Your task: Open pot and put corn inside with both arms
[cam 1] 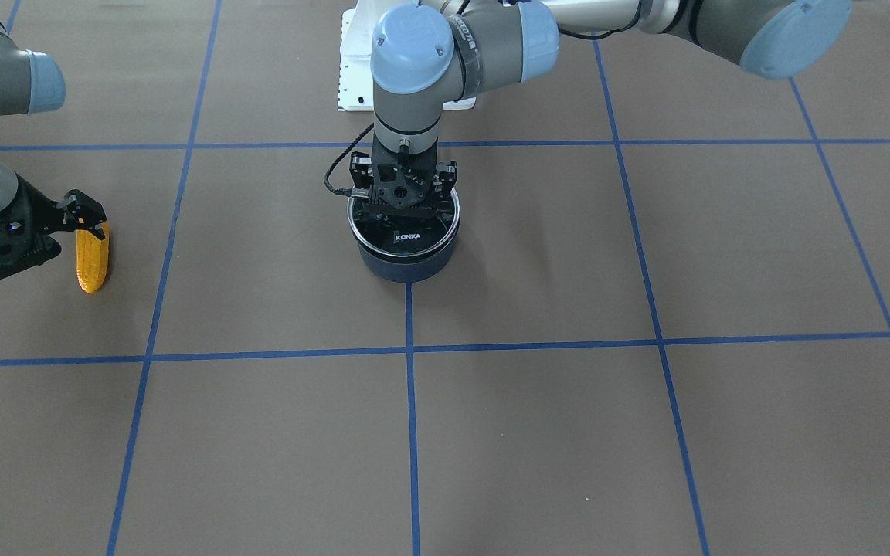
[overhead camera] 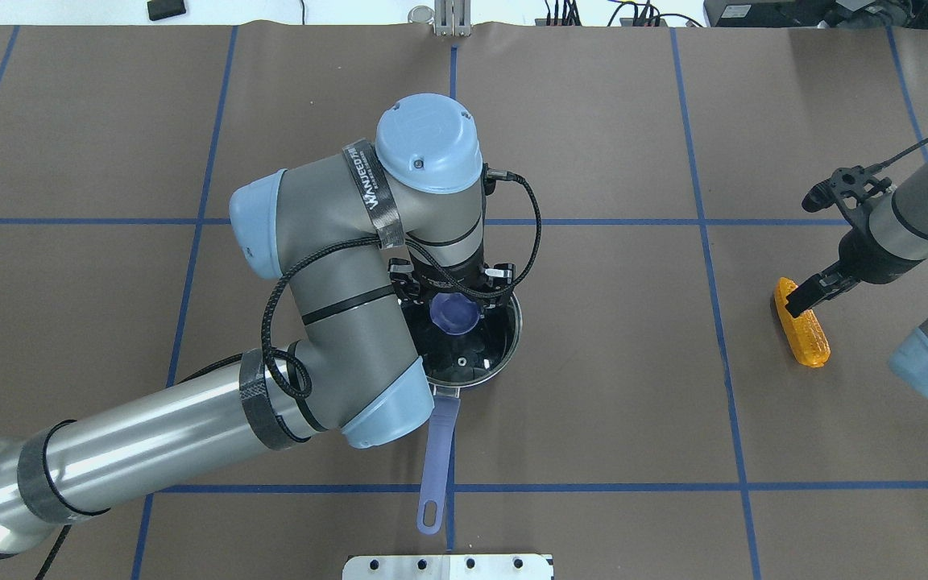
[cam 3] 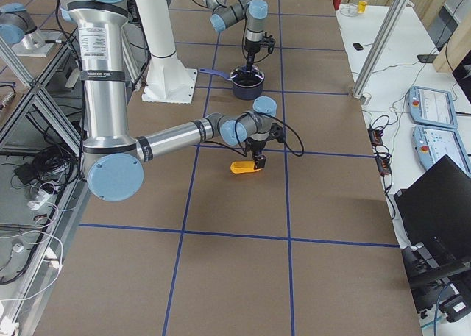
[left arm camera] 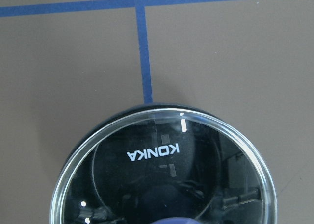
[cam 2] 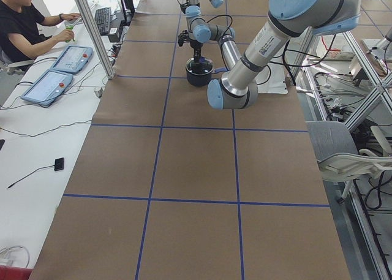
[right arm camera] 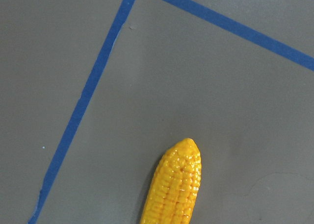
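Observation:
The navy pot (cam 1: 406, 266) stands mid-table with its glass KONKA lid (cam 1: 414, 239) on. Its lavender handle (overhead camera: 438, 451) points toward the robot base. My left gripper (cam 1: 402, 202) points straight down onto the lid over the blue knob (overhead camera: 454, 312); its jaws look spread to either side of the knob. The left wrist view shows the lid (left arm camera: 167, 170) close below. The orange-yellow corn (cam 1: 93, 262) lies flat on the table at my right. My right gripper (cam 1: 88, 220) is low over one end of the corn (overhead camera: 804, 334) and looks open. The right wrist view shows the corn's tapered tip (right arm camera: 179, 185).
The white base mount (cam 1: 352, 69) sits behind the pot. Blue tape lines cross the brown table. An operator (cam 2: 24, 29) sits at a side desk alongside the table. Bare table lies between the pot and the corn.

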Robot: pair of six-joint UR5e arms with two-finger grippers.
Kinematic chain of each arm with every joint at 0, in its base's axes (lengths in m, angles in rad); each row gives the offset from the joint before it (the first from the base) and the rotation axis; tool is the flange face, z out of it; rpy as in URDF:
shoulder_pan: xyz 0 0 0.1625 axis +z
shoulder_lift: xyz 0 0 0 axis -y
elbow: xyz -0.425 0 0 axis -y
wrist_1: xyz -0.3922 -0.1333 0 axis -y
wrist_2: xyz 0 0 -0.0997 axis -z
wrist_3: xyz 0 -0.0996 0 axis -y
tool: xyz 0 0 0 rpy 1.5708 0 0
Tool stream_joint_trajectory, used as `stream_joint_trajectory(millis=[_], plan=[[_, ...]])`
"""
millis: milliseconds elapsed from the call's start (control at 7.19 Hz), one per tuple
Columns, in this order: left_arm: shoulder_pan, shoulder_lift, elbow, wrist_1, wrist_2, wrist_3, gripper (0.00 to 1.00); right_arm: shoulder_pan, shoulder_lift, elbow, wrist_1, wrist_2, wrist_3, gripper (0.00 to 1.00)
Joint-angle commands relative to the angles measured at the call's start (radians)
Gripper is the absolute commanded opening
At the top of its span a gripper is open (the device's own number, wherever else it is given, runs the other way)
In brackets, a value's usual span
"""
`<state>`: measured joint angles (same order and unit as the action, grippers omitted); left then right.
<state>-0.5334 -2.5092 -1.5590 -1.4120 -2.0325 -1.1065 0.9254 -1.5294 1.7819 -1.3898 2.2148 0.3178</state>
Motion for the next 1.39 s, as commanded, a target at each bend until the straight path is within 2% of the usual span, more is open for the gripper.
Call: stream_joint_trajectory(millis=[0,278,417,557,974,1113,1252], plan=[[-0.017,0.000,-0.047,0.051,0.001,0.010,0.58,-0.046,0.002,-0.019,0.000,-0.035,0.001,1.00],[-0.063,0.000,-0.108,0.111,-0.002,0.019,0.58,-0.071,-0.032,-0.019,0.000,-0.038,0.000,0.99],[-0.086,0.000,-0.113,0.140,-0.009,0.069,0.58,-0.077,-0.047,-0.019,0.002,-0.038,0.000,0.95],[-0.117,0.001,-0.133,0.180,-0.030,0.107,0.58,-0.089,-0.048,-0.019,0.000,-0.041,0.000,0.78],[-0.195,0.035,-0.199,0.281,-0.049,0.238,0.58,-0.099,-0.028,-0.010,-0.002,-0.041,0.001,0.38],[-0.227,0.087,-0.238,0.281,-0.070,0.288,0.58,-0.097,-0.014,-0.001,-0.006,-0.040,0.001,0.26],[-0.258,0.131,-0.266,0.281,-0.087,0.339,0.58,-0.089,0.009,0.007,-0.015,-0.030,0.001,0.25]])
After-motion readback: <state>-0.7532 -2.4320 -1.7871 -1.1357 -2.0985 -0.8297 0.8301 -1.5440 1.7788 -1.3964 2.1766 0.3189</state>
